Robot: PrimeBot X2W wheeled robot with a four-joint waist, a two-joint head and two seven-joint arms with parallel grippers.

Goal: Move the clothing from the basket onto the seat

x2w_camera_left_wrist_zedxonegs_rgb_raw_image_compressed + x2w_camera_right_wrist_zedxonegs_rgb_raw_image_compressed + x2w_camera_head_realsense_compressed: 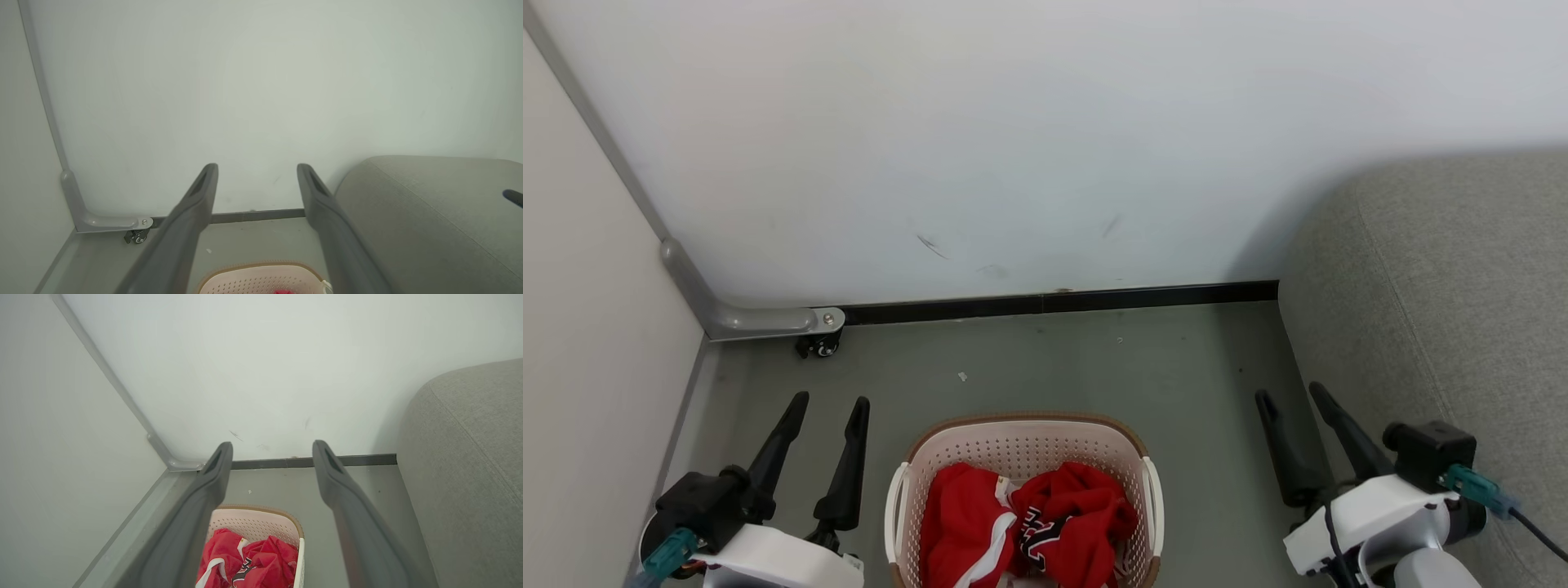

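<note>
**Both grippers spread, clothing in basket btwn them**

Head view: the basket (1029,419) sat on the floor (1094,359) at bottom ctr, w/ the clothing (1029,523) heaped inside it, below the rim. The striped garment (964,531) lay on the robot's left side of the basket and the lettered garment (1072,523) on the right, the two touching.

The left gripper (832,400) hung just left of the basket, jaws spread and holding nothing, fingers pointing toward the wall (1013,147). The right gripper (1289,392) hung to the basket's right, farther from it, close by the seat (1445,286). Its jaws were also spread and holding nothing. The clothing lay btwn the two grippers, lower in the view than both sets of fingertips and apart from every finger.

Left wrist view: the basket's far rim and a scrap of red showed at the bottom edge, btwn the two fingers.

Right wrist view: basket and clothing sat low btwn the fingers, partly behind the one on that view's left. The seat rose along the right.

A dark baseboard (1062,300) ran along the wall's foot, w/ a caster (821,345) near the corner.
</note>
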